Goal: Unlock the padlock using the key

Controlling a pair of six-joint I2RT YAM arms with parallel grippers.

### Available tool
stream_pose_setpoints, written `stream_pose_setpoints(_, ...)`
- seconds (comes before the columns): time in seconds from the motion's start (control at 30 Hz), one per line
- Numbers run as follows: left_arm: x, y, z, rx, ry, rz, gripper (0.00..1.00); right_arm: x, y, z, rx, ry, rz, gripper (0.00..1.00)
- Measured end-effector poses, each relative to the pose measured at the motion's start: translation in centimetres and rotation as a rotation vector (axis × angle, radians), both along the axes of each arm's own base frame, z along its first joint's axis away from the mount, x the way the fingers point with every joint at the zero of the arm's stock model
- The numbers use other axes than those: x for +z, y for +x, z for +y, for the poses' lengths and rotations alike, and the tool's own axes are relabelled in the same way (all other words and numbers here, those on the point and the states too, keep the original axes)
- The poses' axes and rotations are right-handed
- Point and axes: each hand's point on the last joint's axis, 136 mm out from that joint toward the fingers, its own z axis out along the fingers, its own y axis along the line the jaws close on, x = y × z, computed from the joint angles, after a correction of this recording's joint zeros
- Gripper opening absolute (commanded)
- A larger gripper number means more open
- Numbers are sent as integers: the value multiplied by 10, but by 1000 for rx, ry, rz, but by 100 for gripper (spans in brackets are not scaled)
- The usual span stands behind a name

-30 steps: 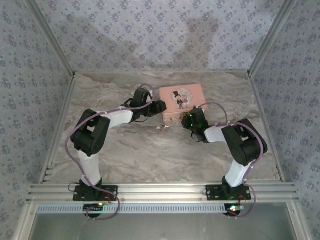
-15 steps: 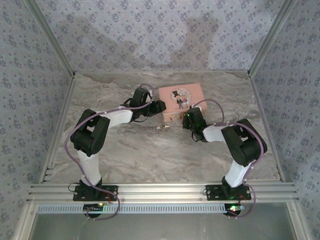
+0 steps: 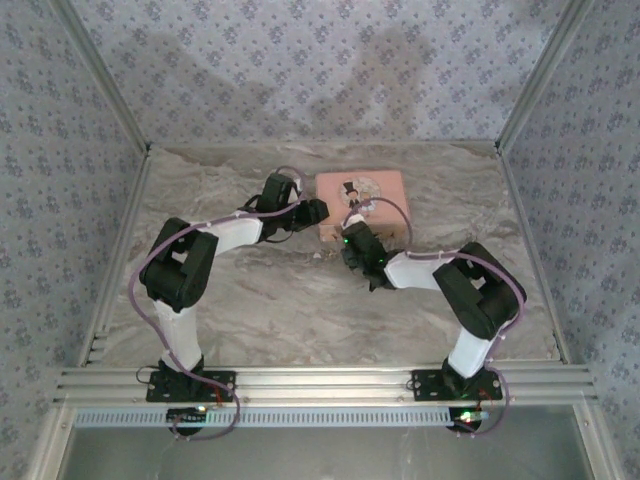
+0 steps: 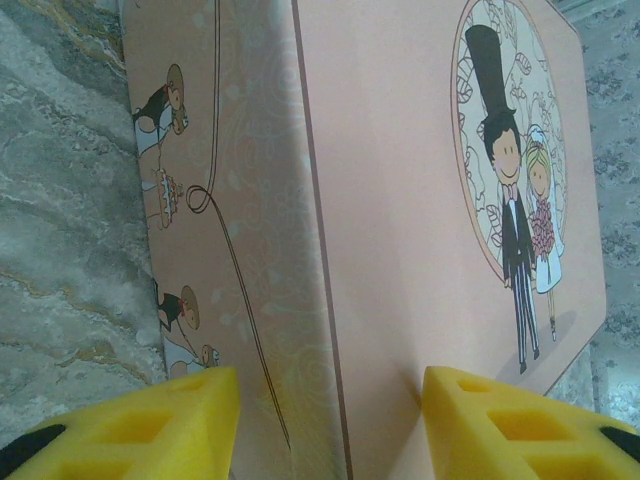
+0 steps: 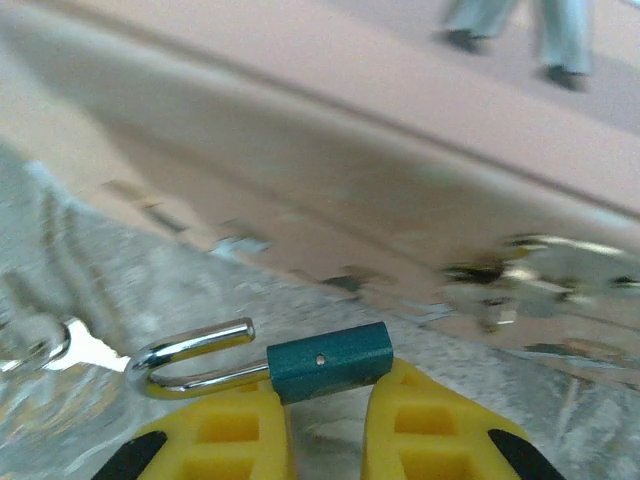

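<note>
Teal blocky padlock point(image 5: 328, 362) is laid crosswise against the right gripper's point(image 5: 328, 408) slightly parted tips, silver shackle point(image 5: 190, 345) towards the pale metal key point(image 5: 82, 350).

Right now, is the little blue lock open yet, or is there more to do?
Done: the small teal metal padlock has one end of its silver shackle out of its body, so it looks unlocked. In hand: the right gripper sits at the padlock; a grip isn't clear. The thin silvery key lies beside it on the grey marble table. Left: holding still by the pink box.
</note>
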Motion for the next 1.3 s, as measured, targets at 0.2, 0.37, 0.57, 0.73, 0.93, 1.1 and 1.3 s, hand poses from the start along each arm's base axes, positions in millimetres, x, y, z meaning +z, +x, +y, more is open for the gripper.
stream_pose_setpoints(0.2,0,0,0,1,-2,-3,51,6,-9,7,59,-15,10,18)
stream_pose_setpoints(0.37,1,-11,11,12,1,-2,51,33,-23,4,71,58,2,18)
stream_pose_setpoints(0.57,16,-30,36,51,8,-28,51,44,-50,-6,63,106,88,19)
stream_pose_setpoints(0.73,30,-52,59,94,16,-72,52,20,-78,-14,63,80,252,19)
stream_pose_setpoints(0.93,35,-78,84,147,39,-105,53,0,-93,2,90,35,398,20)
stream_pose_setpoints(1.1,48,-93,102,192,45,-150,54,-11,-91,29,123,2,461,21)
stream_pose_setpoints(1.3,57,-105,118,234,55,-179,54,-21,-83,48,121,-28,499,45)
